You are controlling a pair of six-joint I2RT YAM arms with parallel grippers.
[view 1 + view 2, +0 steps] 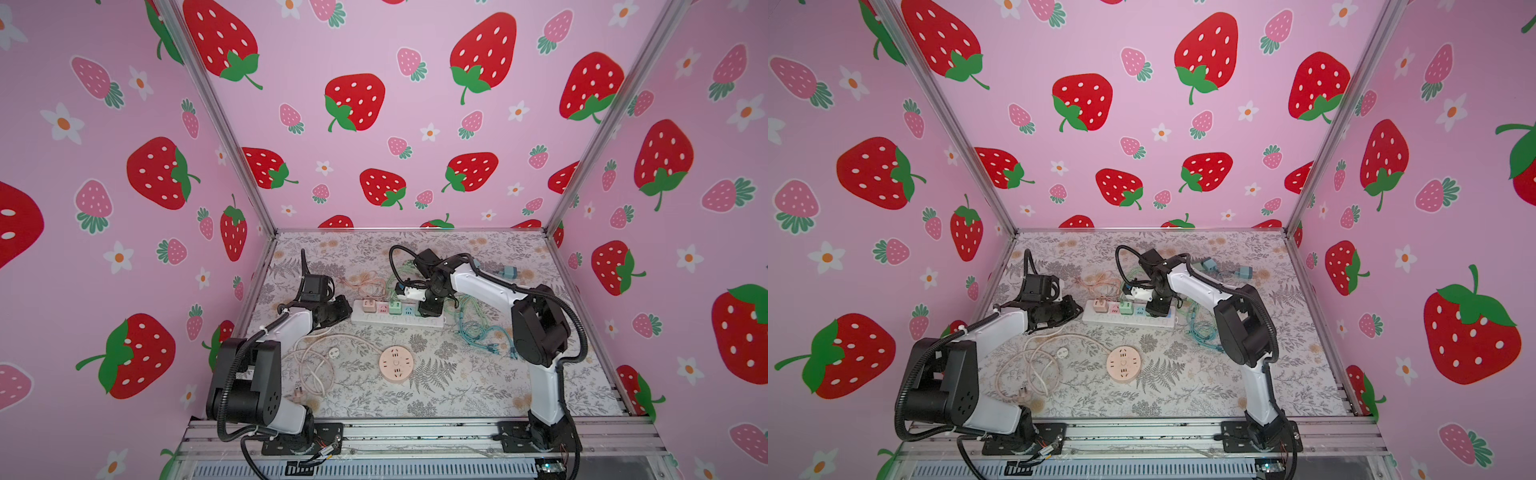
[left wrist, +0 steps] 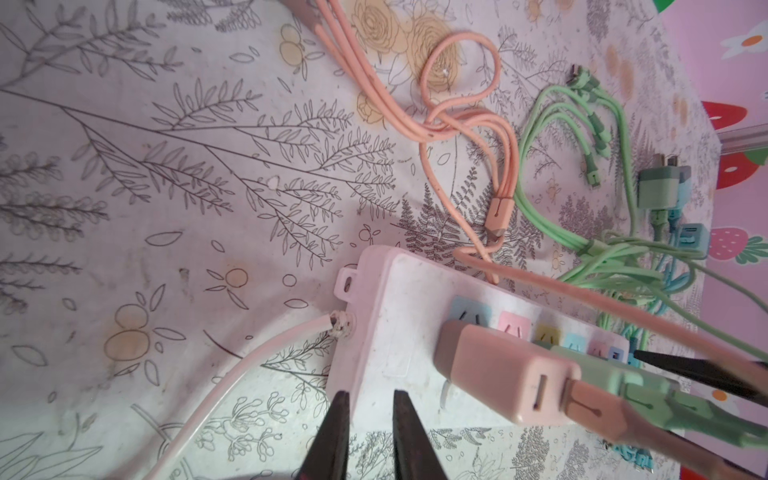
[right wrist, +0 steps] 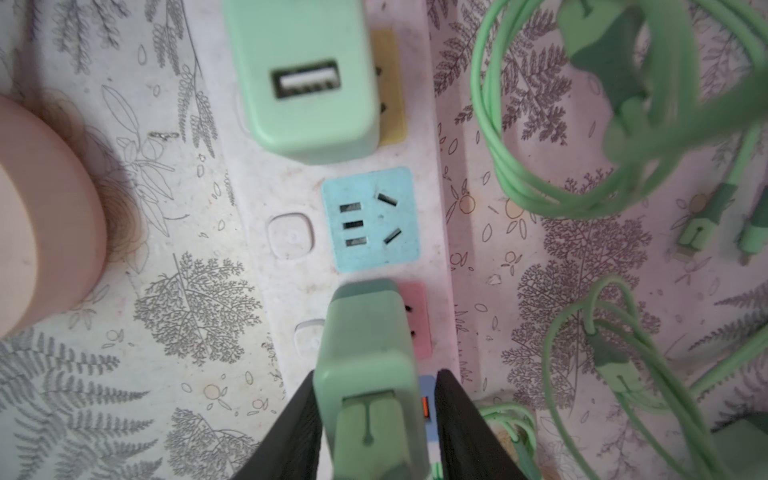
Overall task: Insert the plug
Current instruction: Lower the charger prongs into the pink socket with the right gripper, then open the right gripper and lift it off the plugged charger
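Flowered worktop (image 1: pixel 478 374): seating green plug (image 3: pixel 365 332), right gripper (image 3: pixel 376 374) released; left gripper (image 2: pixel 370 395), at its 9 o'clock, cannot tell. Next: lift clear.

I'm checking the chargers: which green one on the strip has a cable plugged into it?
The green charger between the right gripper's fingers, on the pink socket. The other charger, on the yellow socket, shows an empty USB port.

Both arms reach inward and low, left hand (image 2: pixel 370 395) narrowly parted, right hand (image 3: pixel 376 374) slightly open
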